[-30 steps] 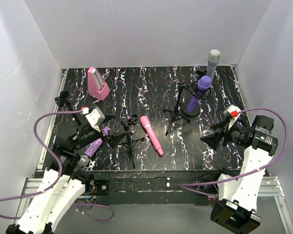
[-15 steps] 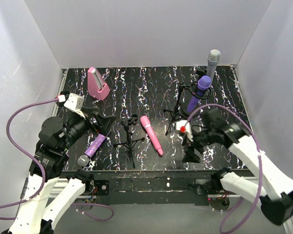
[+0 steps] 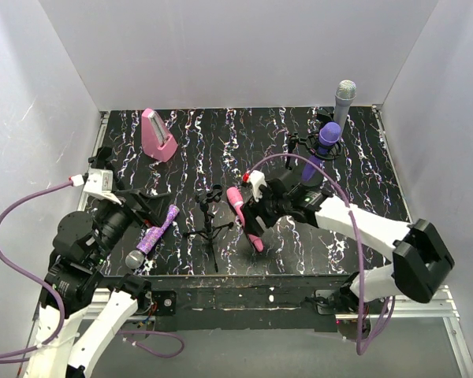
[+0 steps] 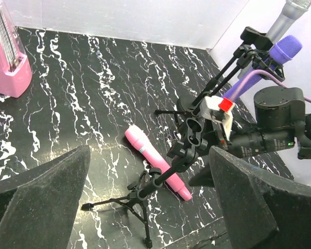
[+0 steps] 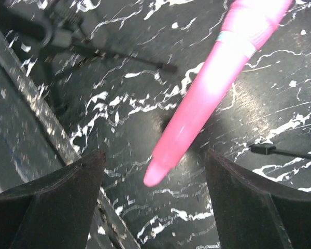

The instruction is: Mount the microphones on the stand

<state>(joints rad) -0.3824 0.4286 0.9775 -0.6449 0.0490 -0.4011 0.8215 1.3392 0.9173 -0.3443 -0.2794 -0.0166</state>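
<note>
The pink microphone [image 3: 238, 203] lies flat on the black marbled table [image 3: 221, 142]. My right gripper [image 3: 252, 224] hangs open over its tail end. In the right wrist view the pink microphone [image 5: 217, 88] points down between the spread fingers of the right gripper [image 5: 155, 205], touching neither. A small tripod stand [image 3: 209, 224] stands empty just left of it. The glittery purple microphone [image 3: 156, 233] lies at the front left. My left gripper [image 3: 151, 205] is open and empty above it, and faces the stand [image 4: 160, 176]. The purple microphone [image 3: 325, 144] and the silver-grey microphone [image 3: 344, 98] sit in stands at the back right.
A pink wedge-shaped box [image 3: 158, 135] stands at the back left. Another black stand [image 3: 298, 153] rises behind my right arm. White walls close in the table on three sides, and a metal rail [image 3: 244, 295] runs along the near edge.
My right arm has swung from the right side across to the pink microphone. My left arm has drawn back.
</note>
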